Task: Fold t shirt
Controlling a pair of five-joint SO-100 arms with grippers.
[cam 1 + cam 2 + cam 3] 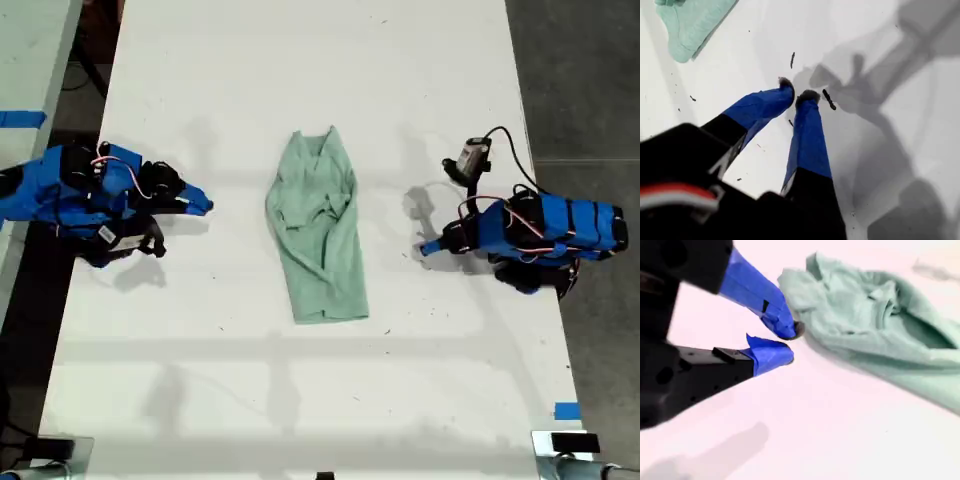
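Across the middle of the white counter [300, 60] the t shirt [320, 235] is lying dead centre in the exterior view. It is running long and narrow from a pointed end at 12 o'clock to a squarer hem at 6 o'clock. It is bunching and wrinkling around the upper half and lying flatter toward the hem. No fingers are touching it.

One blue arm [90, 195] is sitting at 9 o'clock of the exterior view and another arm [540, 230] at 3 o'clock. Both are pointing inward at the cloth with bare counter between them and it. The wrist views are not showing clearly which arm is which, so I am not calling it.

My first gripper [796, 92] is hovering over bare counter, tips almost meeting, holding nothing, with only a corner of the shirt showing well apart from it. My second gripper [790, 342] is sitting just beside the crumpled end of the shirt. Its fingers [765, 295] are parting narrowly and holding nothing.

Handling judgement: the cloth is looking light, soft and limp, so it will likely be sagging and dragging rather than holding shape, and sliding easily on the smooth counter. The best hold is looking like a low pinch on an edge or corner, probably the two hem corners at 6 o'clock, for carrying toward 12 o'clock. Grabbing the bunched middle is risking picking up several layers at once.
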